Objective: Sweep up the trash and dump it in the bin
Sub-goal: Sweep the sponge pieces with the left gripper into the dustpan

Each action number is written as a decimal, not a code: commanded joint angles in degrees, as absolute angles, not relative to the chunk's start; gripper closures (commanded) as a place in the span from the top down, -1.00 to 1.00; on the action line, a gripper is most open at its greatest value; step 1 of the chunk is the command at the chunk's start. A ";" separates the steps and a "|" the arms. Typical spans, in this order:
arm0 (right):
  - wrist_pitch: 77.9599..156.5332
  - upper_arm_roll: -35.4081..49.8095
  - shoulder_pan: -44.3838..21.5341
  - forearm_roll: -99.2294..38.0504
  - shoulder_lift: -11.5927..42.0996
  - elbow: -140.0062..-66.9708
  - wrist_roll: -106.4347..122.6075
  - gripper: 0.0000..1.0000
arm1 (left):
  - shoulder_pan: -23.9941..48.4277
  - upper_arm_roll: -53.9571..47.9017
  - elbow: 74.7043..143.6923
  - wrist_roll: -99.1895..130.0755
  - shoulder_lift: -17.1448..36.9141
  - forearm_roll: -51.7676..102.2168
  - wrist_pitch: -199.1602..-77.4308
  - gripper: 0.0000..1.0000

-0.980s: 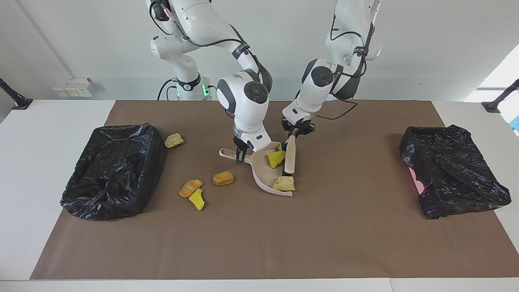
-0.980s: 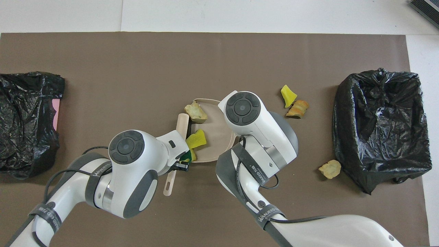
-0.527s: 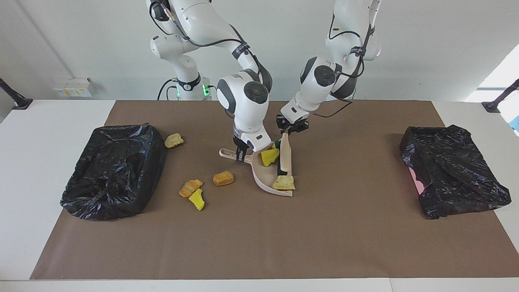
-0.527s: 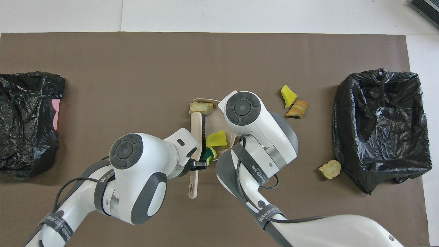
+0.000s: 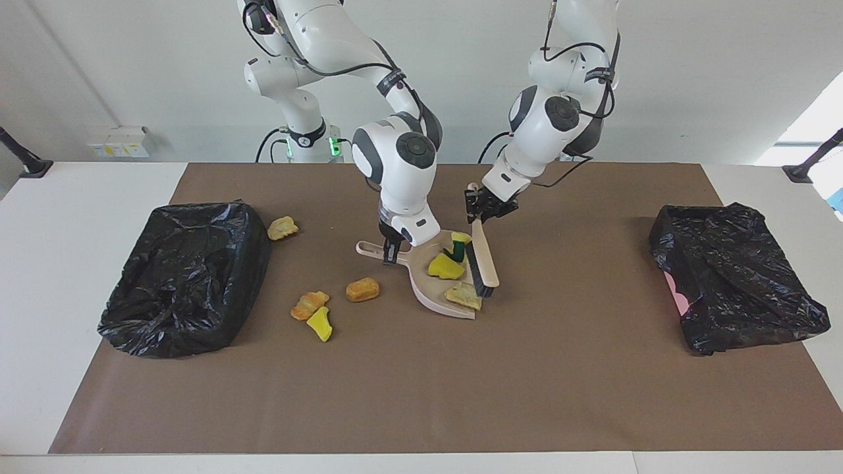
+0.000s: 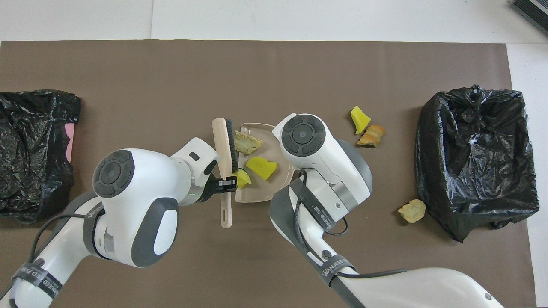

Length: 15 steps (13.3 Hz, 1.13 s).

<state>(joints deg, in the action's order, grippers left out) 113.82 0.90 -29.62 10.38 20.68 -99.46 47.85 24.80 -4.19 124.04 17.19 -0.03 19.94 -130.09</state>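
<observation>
Your left pincer is clamped on the handle of the brush, whose black bristles rest at the dustpan's edge toward the left arm's end of the worktop. Your right pincer grips the dustpan by its handle, though its fingertips are partly hidden. In the pan lie three pieces of trash: a yellow chunk, a beige chunk by the lip and a yellow-green one beside the brush. Four more chunks sit on the brown mat near the black bin at the right arm's end. You have a second black bag at the left arm's end
</observation>
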 commanded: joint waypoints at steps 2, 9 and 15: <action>115.31 1.23 -29.00 10.63 20.48 -100.28 46.67 -1.00 | 20.66 -4.48 123.57 11.96 2.72 14.60 -128.76 -1.00; 114.70 1.23 -28.83 10.63 20.48 -100.28 46.67 -1.00 | 22.84 -4.66 128.47 12.57 6.59 14.41 -133.59 -1.00; 114.87 1.23 -28.65 10.63 20.57 -100.28 46.58 -1.00 | 29.61 -4.92 127.18 17.84 6.42 14.68 -132.89 -1.00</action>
<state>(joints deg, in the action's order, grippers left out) 113.82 0.89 -29.41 10.38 20.72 -99.51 47.85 27.39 -5.38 126.81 16.71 6.66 14.98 -132.30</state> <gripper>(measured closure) 0.683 0.744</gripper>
